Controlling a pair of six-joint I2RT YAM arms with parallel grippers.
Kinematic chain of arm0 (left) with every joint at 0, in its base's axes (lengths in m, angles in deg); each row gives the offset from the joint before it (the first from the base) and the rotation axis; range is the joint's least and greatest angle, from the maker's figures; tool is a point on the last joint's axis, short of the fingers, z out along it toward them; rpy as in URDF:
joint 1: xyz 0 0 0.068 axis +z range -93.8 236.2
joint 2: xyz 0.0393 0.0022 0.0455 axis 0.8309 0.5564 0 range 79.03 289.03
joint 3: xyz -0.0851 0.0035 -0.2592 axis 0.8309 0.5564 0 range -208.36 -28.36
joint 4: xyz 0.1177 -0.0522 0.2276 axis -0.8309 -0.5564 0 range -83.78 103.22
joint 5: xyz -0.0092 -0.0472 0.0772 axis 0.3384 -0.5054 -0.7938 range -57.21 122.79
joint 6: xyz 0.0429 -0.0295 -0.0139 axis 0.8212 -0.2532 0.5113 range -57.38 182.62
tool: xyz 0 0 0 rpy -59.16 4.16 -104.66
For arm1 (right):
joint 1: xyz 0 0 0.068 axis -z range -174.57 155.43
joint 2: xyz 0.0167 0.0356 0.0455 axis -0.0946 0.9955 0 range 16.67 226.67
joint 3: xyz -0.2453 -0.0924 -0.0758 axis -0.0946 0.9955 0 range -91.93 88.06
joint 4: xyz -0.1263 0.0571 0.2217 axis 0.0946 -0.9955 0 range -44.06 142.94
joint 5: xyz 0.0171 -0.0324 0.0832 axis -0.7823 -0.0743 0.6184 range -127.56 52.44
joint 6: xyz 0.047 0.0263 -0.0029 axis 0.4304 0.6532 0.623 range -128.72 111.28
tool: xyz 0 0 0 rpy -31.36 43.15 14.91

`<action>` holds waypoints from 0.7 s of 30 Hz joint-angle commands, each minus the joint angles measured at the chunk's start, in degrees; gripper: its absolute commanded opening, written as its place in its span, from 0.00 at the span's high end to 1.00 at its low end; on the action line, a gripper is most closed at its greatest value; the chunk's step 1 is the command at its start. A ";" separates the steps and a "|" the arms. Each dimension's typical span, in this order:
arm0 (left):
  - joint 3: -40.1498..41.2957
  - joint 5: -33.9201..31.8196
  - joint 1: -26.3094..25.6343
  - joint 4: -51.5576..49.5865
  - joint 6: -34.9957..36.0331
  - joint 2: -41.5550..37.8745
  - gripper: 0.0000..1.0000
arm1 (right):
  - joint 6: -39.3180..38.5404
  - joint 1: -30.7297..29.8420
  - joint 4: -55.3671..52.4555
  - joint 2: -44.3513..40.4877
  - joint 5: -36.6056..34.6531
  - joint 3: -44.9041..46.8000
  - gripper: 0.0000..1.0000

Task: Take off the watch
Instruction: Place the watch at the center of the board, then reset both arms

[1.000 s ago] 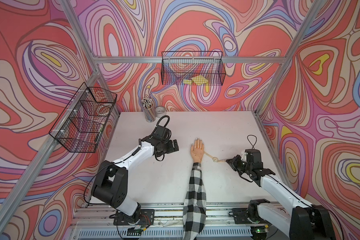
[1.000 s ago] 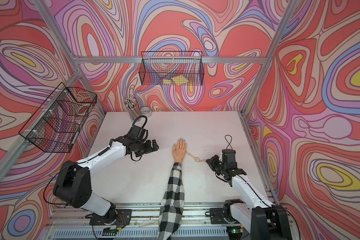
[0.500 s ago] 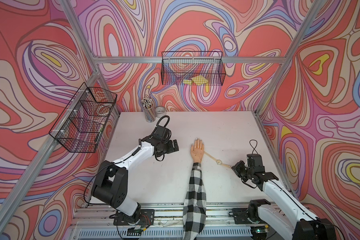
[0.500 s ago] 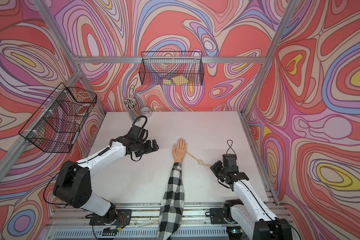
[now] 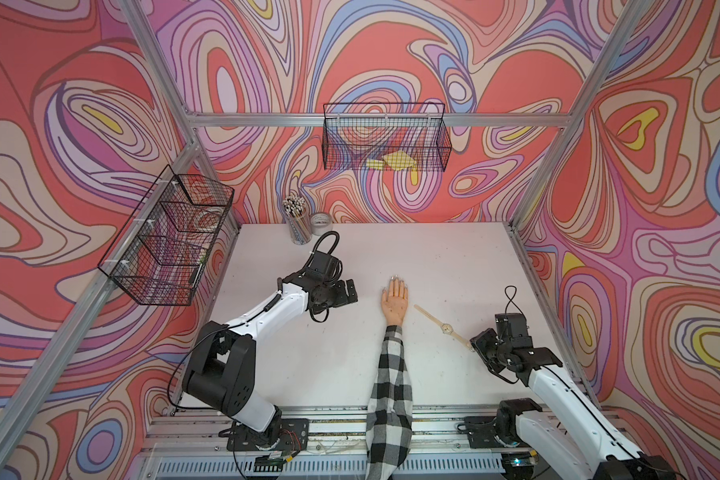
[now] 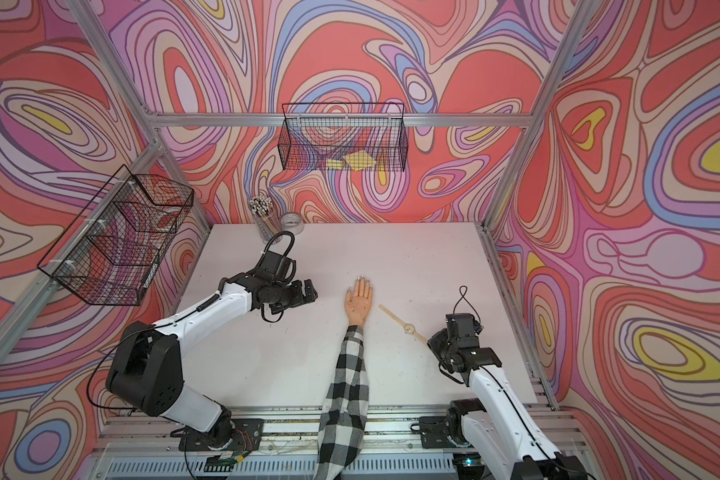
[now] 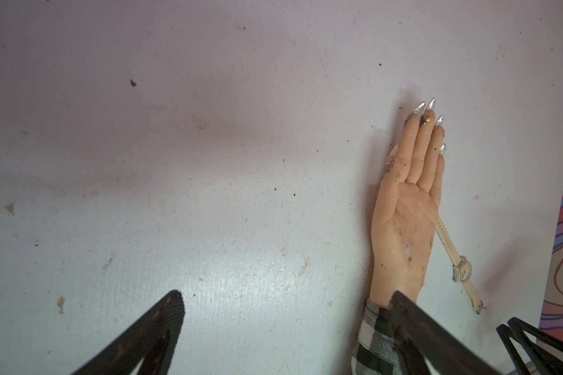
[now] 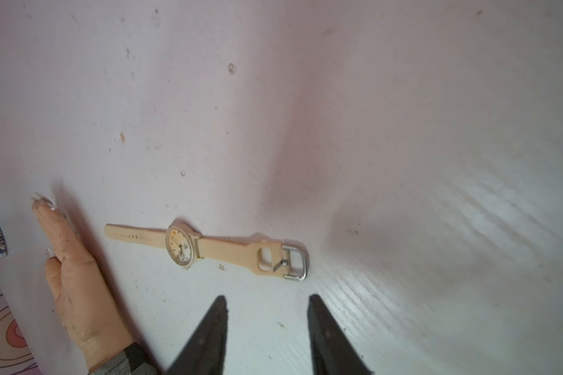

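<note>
While left gripper [image 5: 352, 291] hovers left of mannequin hand [image 5: 395, 301], near but apart, its jaws stand spread wide, nothing between them. Mannequin hand lies palm up on white table [image 5: 433, 257], checked sleeve [image 5: 391, 374] covering arm. Watch [image 5: 446, 328] lies flat on table just right of mannequin hand, off wrist, strap unbuckled and stretched straight, dial facing up. Right gripper [image 5: 476, 343] is further right of mannequin hand, at buckle end of watch. Its jaws are parted, tips just short of buckle, pinching nothing.
</note>
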 commanded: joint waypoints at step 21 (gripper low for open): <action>6.25 -31.60 1.30 14.87 22.16 -20.64 0.01 | -23.12 0.20 9.39 18.68 -16.28 -34.12 0.02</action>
